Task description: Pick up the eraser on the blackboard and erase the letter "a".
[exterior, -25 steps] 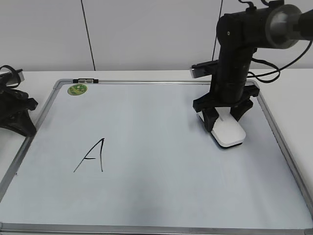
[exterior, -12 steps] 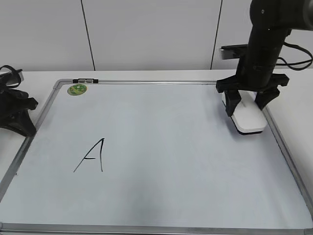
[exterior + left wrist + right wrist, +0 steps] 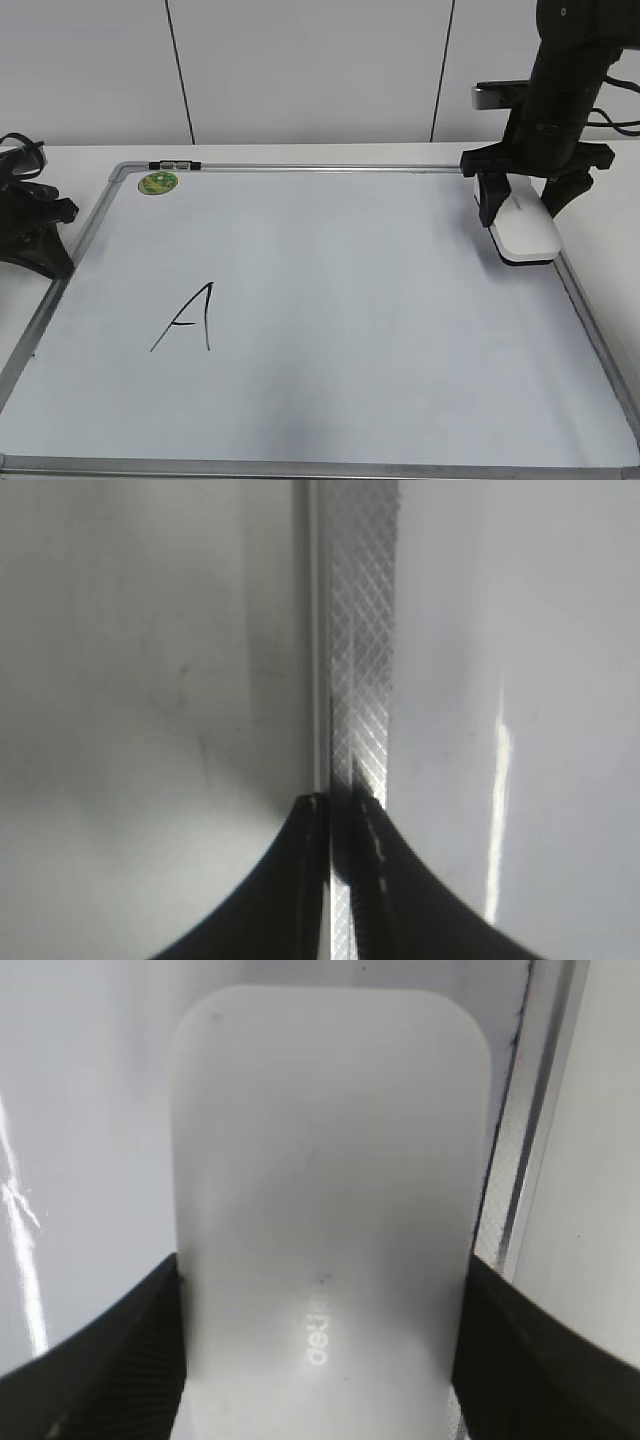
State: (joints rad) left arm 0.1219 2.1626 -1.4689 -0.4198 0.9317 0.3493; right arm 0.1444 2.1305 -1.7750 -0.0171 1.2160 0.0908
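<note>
My right gripper is shut on the white eraser and holds it at the right edge of the blackboard, beside the silver frame. In the right wrist view the eraser fills the space between the two black fingers of the gripper, with the frame just to its right. No small "a" shows on the board; only a capital "A" at the lower left. My left gripper rests off the board's left edge, shut and empty, over the frame strip.
A round green magnet sits at the board's far left corner. The board lies flat on a white table, with a white wall behind.
My right gripper has carried the eraser from the board's right-middle area to the right and away, up to the right frame. The left arm has not moved.
</note>
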